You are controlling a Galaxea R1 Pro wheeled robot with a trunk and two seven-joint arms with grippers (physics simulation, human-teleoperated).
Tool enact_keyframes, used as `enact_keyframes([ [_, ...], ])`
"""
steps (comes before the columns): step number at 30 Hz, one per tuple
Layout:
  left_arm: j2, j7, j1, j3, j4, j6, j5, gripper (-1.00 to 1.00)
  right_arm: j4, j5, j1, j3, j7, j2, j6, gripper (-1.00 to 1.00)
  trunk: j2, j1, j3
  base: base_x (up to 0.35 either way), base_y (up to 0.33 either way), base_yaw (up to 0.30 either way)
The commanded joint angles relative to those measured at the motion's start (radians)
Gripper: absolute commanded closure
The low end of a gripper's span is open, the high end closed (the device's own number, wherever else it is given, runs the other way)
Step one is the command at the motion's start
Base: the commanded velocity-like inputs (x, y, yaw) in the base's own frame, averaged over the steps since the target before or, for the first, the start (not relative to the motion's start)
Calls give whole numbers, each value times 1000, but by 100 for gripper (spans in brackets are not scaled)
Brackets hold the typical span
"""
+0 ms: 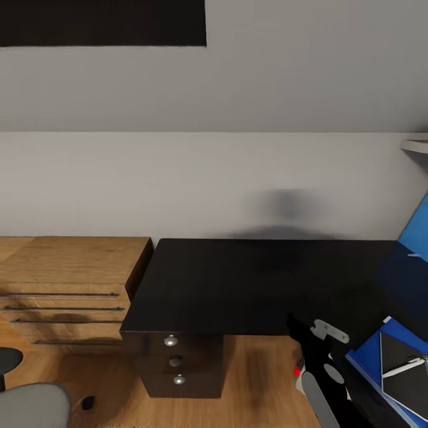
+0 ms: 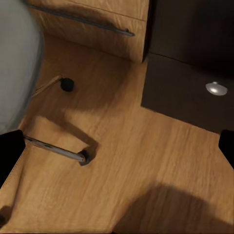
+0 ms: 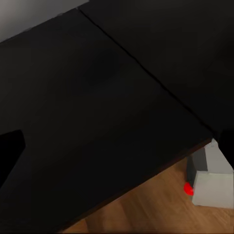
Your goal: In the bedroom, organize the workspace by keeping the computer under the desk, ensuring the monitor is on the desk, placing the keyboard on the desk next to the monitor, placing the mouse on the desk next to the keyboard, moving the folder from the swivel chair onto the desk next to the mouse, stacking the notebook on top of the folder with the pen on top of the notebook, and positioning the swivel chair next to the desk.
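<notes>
Facing black desk (image 1: 249, 285), long axis left-right | swivel chair (image 1: 30, 404) lower left | left tool (image 2: 117, 146) wide; right tool (image 3: 117, 141) wide

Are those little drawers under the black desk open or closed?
Closed. In the head view the three drawer fronts sit flush, their round knobs lined up beneath the desk; none is pulled out.

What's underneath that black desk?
Under the black desk sits a dark drawer unit with three round knobs, then bare wood floor. A grey box with a red light shows past its edge; the desktop hides the rest.
</notes>
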Motion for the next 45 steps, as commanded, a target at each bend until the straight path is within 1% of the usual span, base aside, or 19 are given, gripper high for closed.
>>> enact_keyframes([
  [1,0,6,0,0,5,-8,5,-100,0,2,-1,9,-10,5,-1,-100,-1,0,-1,0,0,278],
  [2,0,11,0,0,10,-13,5,-100,1,8,-1,14,-12,9,-7,-100,-1,0,-1,0,0,278],
  [3,0,189,0,-1,35,-367,5,-100,2,186,-1,68,-12,10,-23,-100,-1,0,-1,0,0,278],
  [4,0,189,1,-1,34,-370,5,-100,2,187,0,70,-13,10,-25,-100,-1,0,-1,0,0,278],
  [11,0,188,0,0,35,-375,3,-100,3,190,5,73,-14,11,-28,-100,-1,0,-1,-28,0,278],
  [22,2,186,0,0,44,-365,5,-100,4,190,7,78,-15,11,-28,-100,-1,0,-1,-313,-1,278],
  [25,14,185,-1,0,44,-324,5,-100,9,192,11,95,-20,11,-30,-100,-1,0,-1,-335,-72,278],
  [26,22,186,-1,0,44,-267,4,-100,10,199,21,107,-34,11,-35,-100,-1,0,-1,-335,-85,278],
  [28,32,185,-2,0,43,-194,5,-100,11,217,38,136,-61,11,-56,-100,-1,0,-1,-336,-48,278],
  [29,45,185,-2,0,43,-166,7,-100,23,226,47,166,-81,11,-83,-100,-1,0,-1,-327,36,278],
  [31,57,186,-2,0,45,-147,9,-100,92,234,54,195,-100,10,-133,-100,-1,0,-1,-294,132,278],
  [32,59,185,-2,0,45,-144,10,-100,117,235,55,199,-102,11,-149,-100,-1,0,-1,-268,182,278],
  [36,65,183,-2,0,69,-133,10,-100,283,252,59,246,-112,11,-298,-100,-1,0,-1,-198,259,278],
  [37,66,178,-3,0,77,-132,11,-100,343,255,59,268,-113,12,-339,-100,-1,0,-1,-149,300,278],
  [38,66,166,-2,0,95,-131,11,-100,435,257,59,296,-112,13,-386,-100,-1,0,-1,-176,291,278],
  [39,67,161,-3,0,113,-131,11,-100,488,257,59,306,-111,13,-417,-100,-1,0,-1,-204,271,278],
  [40,70,158,-3,0,138,-131,11,-100,545,257,59,312,-110,14,-453,-100,-1,0,-1,-226,251,278],
  [42,79,153,-3,0,198,-132,10,-100,689,256,59,319,-104,16,-556,-100,-1,0,-1,-274,144,278],
  [45,83,150,-3,-1,225,-133,8,-100,833,256,58,320,-74,20,-653,-100,-1,0,-1,-314,-8,278],
])
